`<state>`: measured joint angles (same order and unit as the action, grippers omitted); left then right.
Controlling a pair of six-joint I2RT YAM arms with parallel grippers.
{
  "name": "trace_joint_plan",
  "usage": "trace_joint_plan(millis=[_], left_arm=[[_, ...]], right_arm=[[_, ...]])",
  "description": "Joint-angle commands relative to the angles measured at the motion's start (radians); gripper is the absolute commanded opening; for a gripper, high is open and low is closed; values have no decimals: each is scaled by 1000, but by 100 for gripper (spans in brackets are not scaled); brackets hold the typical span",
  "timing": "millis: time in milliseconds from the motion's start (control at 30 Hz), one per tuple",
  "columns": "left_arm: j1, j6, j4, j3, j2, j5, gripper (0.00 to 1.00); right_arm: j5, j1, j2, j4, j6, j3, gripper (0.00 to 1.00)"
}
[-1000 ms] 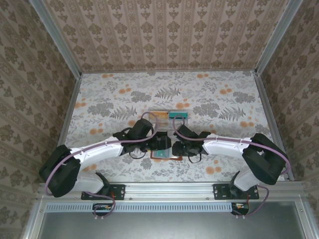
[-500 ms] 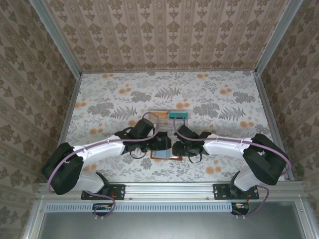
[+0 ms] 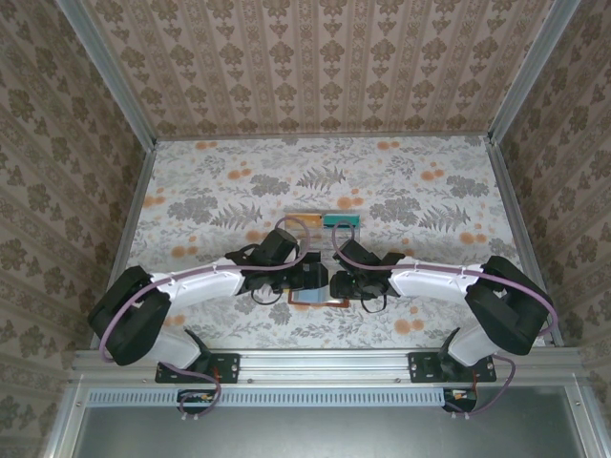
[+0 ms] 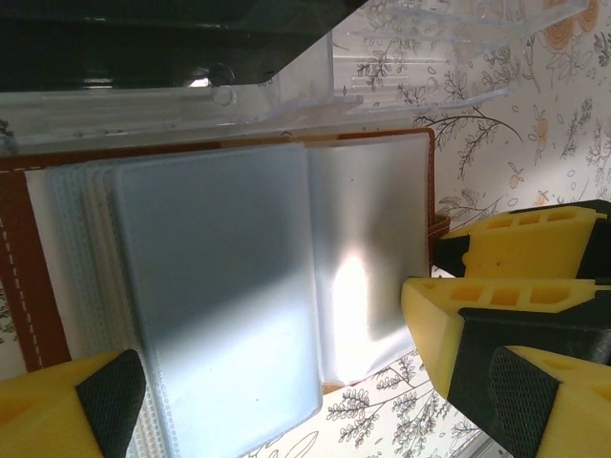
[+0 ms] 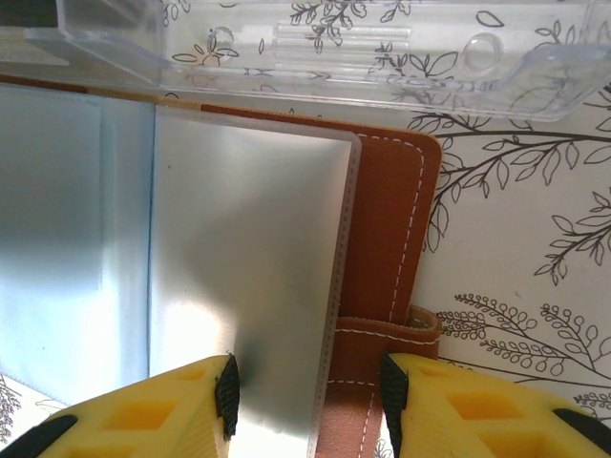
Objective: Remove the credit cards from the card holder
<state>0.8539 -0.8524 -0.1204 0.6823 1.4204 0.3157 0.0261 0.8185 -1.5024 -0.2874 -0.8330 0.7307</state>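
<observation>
Wallet point(image 5: 382, 239) lies open; right jaws, half spread, should pin its leather edge while left jaws, spread wide, close gently on one clear sleeve point(image 4: 220, 286).

brown card holder point(image 5: 387, 219) lies open, clear sleeves fanned.

A clear plastic tray point(image 5: 334, 57) lies on a bench point(image 3: 410, 181) covered in a grey-and-orange floral print. Damask-patterned walls point(image 3: 315, 67) enclose it on three sides.
</observation>
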Motion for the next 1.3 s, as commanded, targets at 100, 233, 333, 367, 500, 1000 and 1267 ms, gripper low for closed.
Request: trace_joint_plan(millis=[100, 233, 333, 367, 500, 1000, 1267], left_arm=[[0, -11, 18, -19, 13, 11, 96], [5, -23, 55, -26, 38, 36, 96], [8, -30, 85, -32, 39, 51, 96], [8, -32, 94, -34, 39, 58, 96], [11, -34, 111, -38, 39, 68, 96], [13, -29, 93, -39, 49, 54, 100], [30, -31, 108, -19, 74, 56, 99]], right_arm=[[-16, -7, -1, -37, -6, -30, 48], [-15, -7, -2, -37, -6, -27, 48], [-14, -7, -1, -36, -6, -26, 48], [-14, -7, -2, -36, -6, -27, 48], [-15, -8, -1, -37, -8, -32, 48], [-72, -79, 210, -153, -11, -70, 61], [-3, -96, 317, -113, -27, -116, 66]])
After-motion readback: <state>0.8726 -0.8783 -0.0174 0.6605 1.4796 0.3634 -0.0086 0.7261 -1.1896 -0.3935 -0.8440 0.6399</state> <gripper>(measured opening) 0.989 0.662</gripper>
